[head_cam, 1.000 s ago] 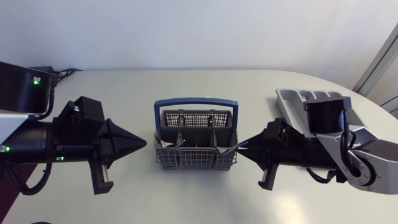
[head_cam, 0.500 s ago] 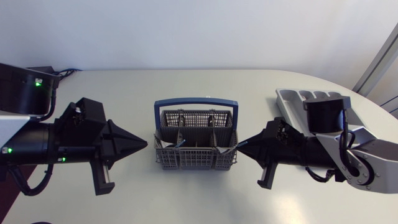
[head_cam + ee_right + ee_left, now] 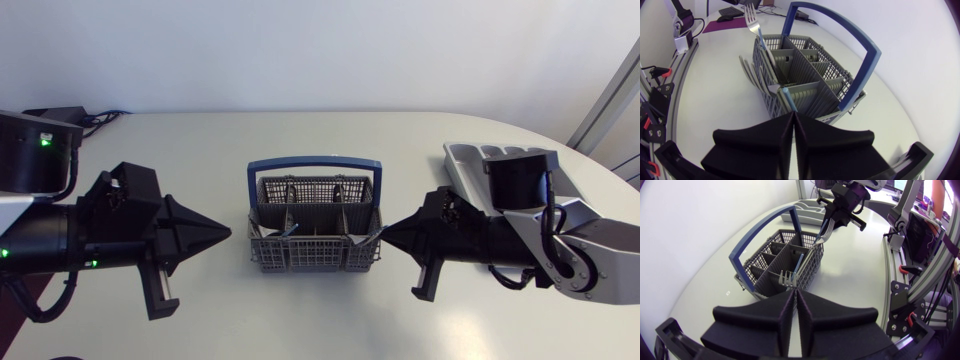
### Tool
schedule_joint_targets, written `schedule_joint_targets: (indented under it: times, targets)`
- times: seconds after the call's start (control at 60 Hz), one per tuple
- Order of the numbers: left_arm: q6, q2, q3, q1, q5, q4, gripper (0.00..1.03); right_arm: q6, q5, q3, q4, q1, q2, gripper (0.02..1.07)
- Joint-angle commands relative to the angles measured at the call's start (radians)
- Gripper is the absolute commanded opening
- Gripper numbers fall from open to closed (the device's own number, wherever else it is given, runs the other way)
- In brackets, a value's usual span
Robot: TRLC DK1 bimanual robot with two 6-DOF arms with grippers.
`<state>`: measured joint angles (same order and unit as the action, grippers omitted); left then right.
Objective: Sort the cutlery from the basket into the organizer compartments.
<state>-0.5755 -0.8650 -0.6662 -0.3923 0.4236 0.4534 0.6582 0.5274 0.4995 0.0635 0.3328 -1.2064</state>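
Observation:
The grey wire cutlery basket [image 3: 300, 258] with a blue handle [image 3: 315, 160] stands mid-table and holds forks and other cutlery. My right gripper [image 3: 385, 236] points at the basket's right end. In the right wrist view it [image 3: 792, 116] is shut on a thin pale cutlery handle [image 3: 786, 97] that leans out of the basket's near corner. One fork leans out beside it. My left gripper [image 3: 228, 233] is shut and empty, a short way from the basket's left end [image 3: 805, 275]. The grey organizer [image 3: 470, 160] lies at the back right, partly under my right arm.
Bare table surface lies in front of and behind the basket. The organizer [image 3: 805, 210] sits close behind my right arm. One fork [image 3: 752, 22] stands upright at the basket's far end.
My right gripper's fingers have come together at the basket's right end and the arm edged slightly toward it. My left arm has drawn back a little from the basket.

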Motion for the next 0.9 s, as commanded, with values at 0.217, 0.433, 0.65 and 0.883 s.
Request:
schedule_joint_targets:
  times: [0.217,0.433,0.65,0.883]
  targets:
    - [0.006,0.011,0.024,-0.011,-0.008,-0.004,0.08,-0.017,-0.009,0.019,-0.027,0.018,0.019,0.29]
    - [0.006,0.02,0.025,-0.01,-0.014,-0.002,0.08,-0.026,-0.024,0.028,-0.027,0.032,0.021,0.29]
    - [0.006,0.02,0.028,-0.011,-0.013,-0.004,0.08,-0.034,-0.035,0.045,-0.022,0.048,-0.004,0.28]
    - [0.005,0.018,0.037,-0.01,-0.014,-0.009,0.08,-0.029,-0.035,0.04,-0.014,0.048,-0.025,0.13]
